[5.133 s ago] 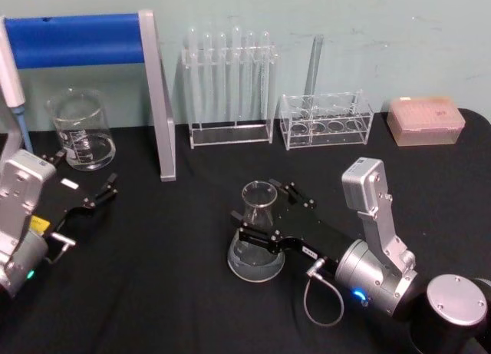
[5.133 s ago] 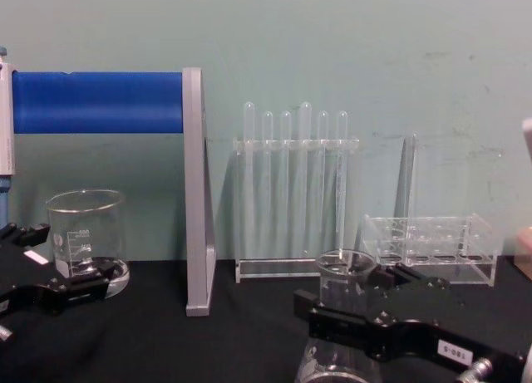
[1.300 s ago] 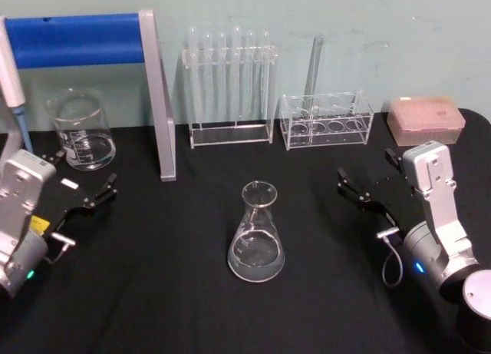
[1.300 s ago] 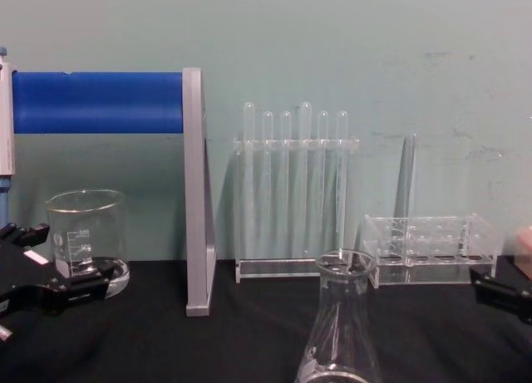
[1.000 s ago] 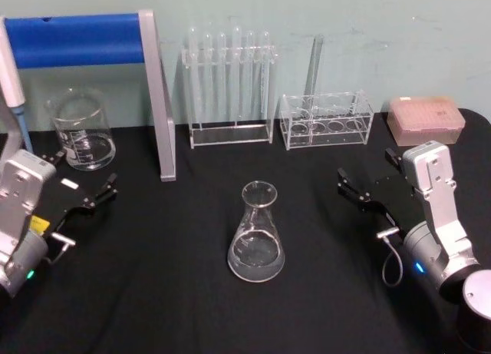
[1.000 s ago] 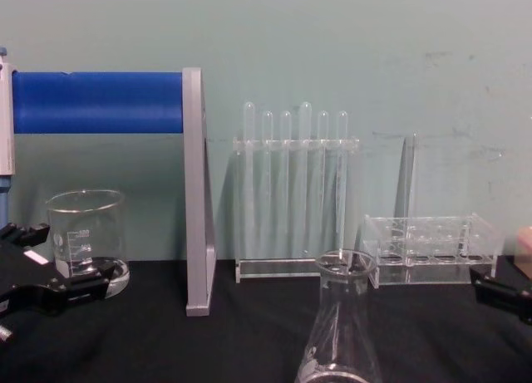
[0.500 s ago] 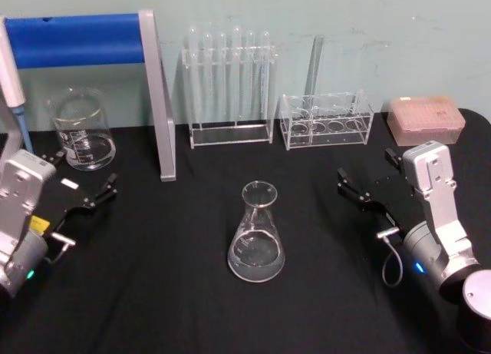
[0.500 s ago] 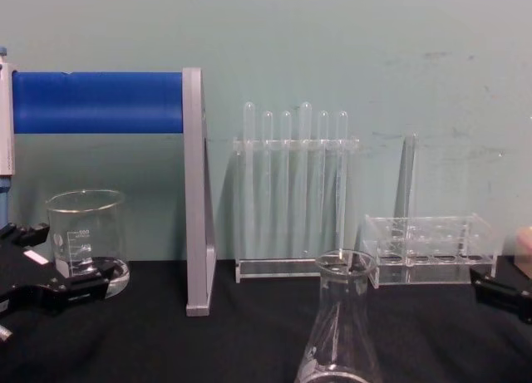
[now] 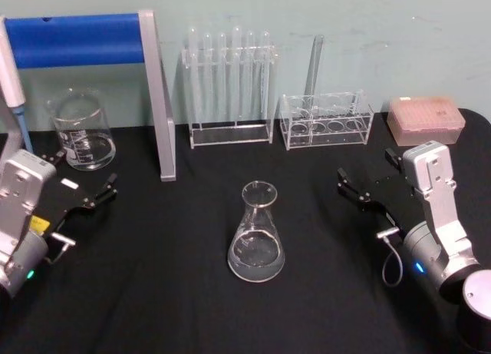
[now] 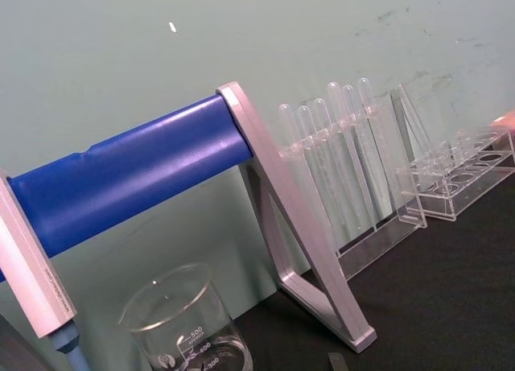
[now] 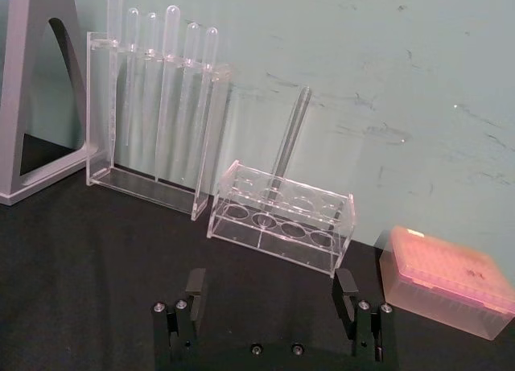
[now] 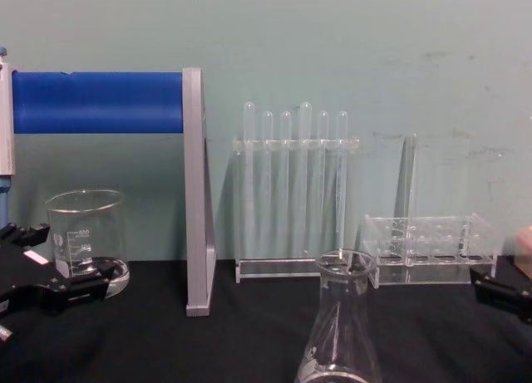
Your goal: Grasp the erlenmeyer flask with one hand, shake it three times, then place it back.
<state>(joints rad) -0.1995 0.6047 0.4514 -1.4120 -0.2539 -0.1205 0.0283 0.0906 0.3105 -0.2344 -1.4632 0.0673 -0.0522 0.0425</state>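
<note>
The erlenmeyer flask (image 9: 256, 233) stands free at mid-worktop, forward of the test-tube rack (image 9: 230, 89). The right gripper (image 9: 371, 186), open round its neck five seconds ago, now sits withdrawn to its right, jaws apart (so the place-back looks done). The flask's long axis is vertical, mouth up. The left gripper (image 9: 83, 186) idles far left, jaws apart.

black table (image 9: 169, 292) | erlenmeyer flask (image 9: 256, 235) centre | beaker (image 9: 80, 130) back left | two tube racks (image 9: 229, 89) (image 9: 326, 120) | pink box (image 9: 426, 120)
</note>
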